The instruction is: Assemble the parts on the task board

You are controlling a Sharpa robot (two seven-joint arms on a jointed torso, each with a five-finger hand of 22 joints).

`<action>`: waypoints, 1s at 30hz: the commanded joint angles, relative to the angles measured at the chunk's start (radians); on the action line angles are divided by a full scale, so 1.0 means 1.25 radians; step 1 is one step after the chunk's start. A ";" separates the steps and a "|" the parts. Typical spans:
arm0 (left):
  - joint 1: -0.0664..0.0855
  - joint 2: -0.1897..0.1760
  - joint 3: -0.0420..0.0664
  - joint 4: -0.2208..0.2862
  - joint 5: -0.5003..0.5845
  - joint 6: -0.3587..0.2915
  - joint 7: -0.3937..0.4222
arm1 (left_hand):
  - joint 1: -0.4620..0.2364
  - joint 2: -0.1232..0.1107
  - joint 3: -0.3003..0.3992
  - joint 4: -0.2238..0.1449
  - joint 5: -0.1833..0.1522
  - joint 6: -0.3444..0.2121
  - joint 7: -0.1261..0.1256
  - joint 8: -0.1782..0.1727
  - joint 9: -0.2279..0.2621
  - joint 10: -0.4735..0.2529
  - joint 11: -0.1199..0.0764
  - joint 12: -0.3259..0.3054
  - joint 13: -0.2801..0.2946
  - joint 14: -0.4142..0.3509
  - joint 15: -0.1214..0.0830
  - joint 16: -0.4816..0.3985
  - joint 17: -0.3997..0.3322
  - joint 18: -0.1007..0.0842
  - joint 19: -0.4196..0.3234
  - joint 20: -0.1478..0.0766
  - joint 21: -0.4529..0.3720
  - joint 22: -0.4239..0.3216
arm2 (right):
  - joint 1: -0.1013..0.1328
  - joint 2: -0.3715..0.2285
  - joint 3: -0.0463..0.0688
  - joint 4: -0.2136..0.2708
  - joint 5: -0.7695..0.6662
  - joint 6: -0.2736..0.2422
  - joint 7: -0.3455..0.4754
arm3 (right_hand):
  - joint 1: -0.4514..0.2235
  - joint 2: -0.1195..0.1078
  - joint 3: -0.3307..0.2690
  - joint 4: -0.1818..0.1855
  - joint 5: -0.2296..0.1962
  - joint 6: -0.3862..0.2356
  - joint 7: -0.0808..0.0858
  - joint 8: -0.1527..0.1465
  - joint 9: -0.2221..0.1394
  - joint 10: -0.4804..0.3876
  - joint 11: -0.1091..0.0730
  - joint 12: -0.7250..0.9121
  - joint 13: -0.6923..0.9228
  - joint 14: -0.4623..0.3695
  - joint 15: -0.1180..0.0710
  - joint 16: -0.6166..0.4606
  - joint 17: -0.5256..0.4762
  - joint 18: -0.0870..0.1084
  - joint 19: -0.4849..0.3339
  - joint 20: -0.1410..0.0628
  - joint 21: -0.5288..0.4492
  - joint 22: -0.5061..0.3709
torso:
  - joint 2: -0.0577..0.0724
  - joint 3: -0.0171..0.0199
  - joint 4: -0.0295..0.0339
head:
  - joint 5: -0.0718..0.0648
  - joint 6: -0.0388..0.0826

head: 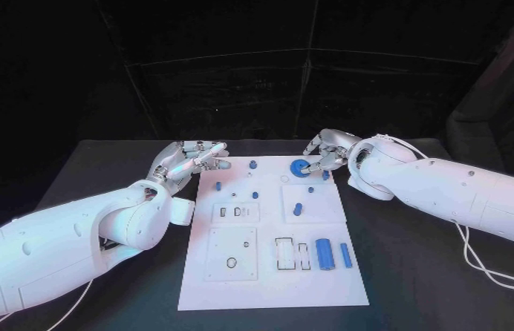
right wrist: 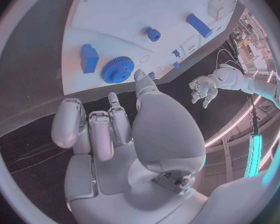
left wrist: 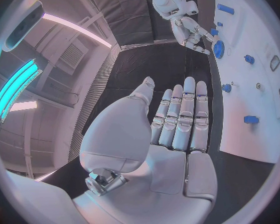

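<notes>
Blue gear (head: 298, 168) near task board (head: 273, 286) far edge: likely light, rigid, toothed; take by rim. Right hand (head: 324, 155) fingertip just above it, holding nothing; left hand (head: 193, 159) open, empty.

Task board (head: 268, 286) is showing plain white against the black table (head: 407, 271). Parts are showing blue — a toothed gear (head: 298, 168), a block (head: 324, 254), a slim bar (head: 346, 255), small pegs (head: 252, 165). Both arms are showing glossy white w/ silver hands — left hand (head: 191, 160), right hand (head: 325, 153).
</notes>
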 commanded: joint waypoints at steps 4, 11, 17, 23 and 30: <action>0.001 0.003 0.001 -0.003 -0.003 0.012 0.003 | 0.002 0.004 -0.001 -0.004 -0.004 0.001 0.004 -0.004 -0.001 0.000 0.008 -0.005 -0.001 0.002 0.001 -0.004 0.001 0.011 0.003 -0.001 -0.005 -0.001 | 0.002 0.019 0.000 -0.020 -0.020 0.055 -0.018 | 0.023 0.004 0.004 0.009 0.001 -0.006 0.001 0.009 0.000 0.026 0.001 0.036 0.111 0.060 0.008 0.007 0.091 -0.007 0.007 0.003 0.009 0.014 | 0.000 -0.0011 0.0014 | -0.002 -0.002; 0.001 0.004 0.001 -0.005 -0.003 0.013 0.002 | 0.002 0.004 -0.001 -0.004 -0.004 0.001 0.004 -0.004 -0.001 0.000 0.008 -0.005 -0.001 0.002 0.001 -0.004 0.001 0.011 0.003 -0.001 -0.005 -0.001 | 0.002 0.035 0.000 -0.037 -0.035 0.057 -0.018 | 0.037 0.017 0.011 0.007 0.000 0.004 -0.001 0.019 0.001 0.038 0.000 0.054 0.132 0.062 0.008 0.010 0.098 -0.009 0.011 0.003 0.015 0.024 | 0.000 -0.0019 0.0010 | -0.002 -0.004; 0.001 0.005 0.001 -0.006 -0.003 0.014 0.002 | 0.002 0.004 -0.001 -0.004 -0.004 0.001 0.004 -0.004 -0.001 0.000 0.008 -0.005 -0.001 0.002 0.001 -0.004 0.001 0.011 0.003 -0.001 -0.005 -0.001 | 0.002 0.041 0.000 -0.043 -0.051 0.058 -0.021 | 0.053 0.036 0.024 -0.005 -0.026 0.025 -0.006 0.032 0.002 0.058 -0.005 0.082 0.165 0.065 0.005 0.017 0.117 -0.015 0.023 0.000 0.030 0.053 | 0.000 -0.0017 -0.0001 | -0.002 -0.004; 0.001 0.005 0.001 -0.007 -0.003 0.015 0.001 | 0.002 0.004 -0.001 -0.004 -0.004 0.001 0.004 -0.004 -0.001 0.000 0.008 -0.005 -0.001 0.002 0.001 -0.004 0.001 0.011 0.003 -0.001 -0.005 -0.001 | 0.002 0.046 0.000 -0.045 -0.076 0.061 -0.024 | 0.072 0.050 0.045 -0.026 -0.040 0.047 -0.010 0.041 0.002 0.072 -0.008 0.101 0.186 0.068 0.002 0.022 0.131 -0.019 0.033 -0.002 0.042 0.076 | 0.000 -0.0014 0.0005 | -0.005 -0.007; 0.001 0.005 0.000 -0.008 -0.003 0.016 0.000 | 0.002 0.005 -0.001 -0.005 -0.005 0.001 0.003 -0.004 0.000 0.000 0.008 -0.006 -0.001 0.002 0.001 -0.005 0.001 0.011 0.003 0.000 -0.006 -0.002 | 0.001 0.052 0.000 -0.045 -0.122 0.037 -0.029 | 0.088 0.068 0.077 -0.048 -0.081 0.083 -0.016 0.051 0.002 0.081 -0.014 0.112 0.199 0.068 -0.004 0.024 0.136 -0.021 0.037 -0.006 0.049 0.088 | 0.000 -0.0012 0.0006 | -0.006 -0.009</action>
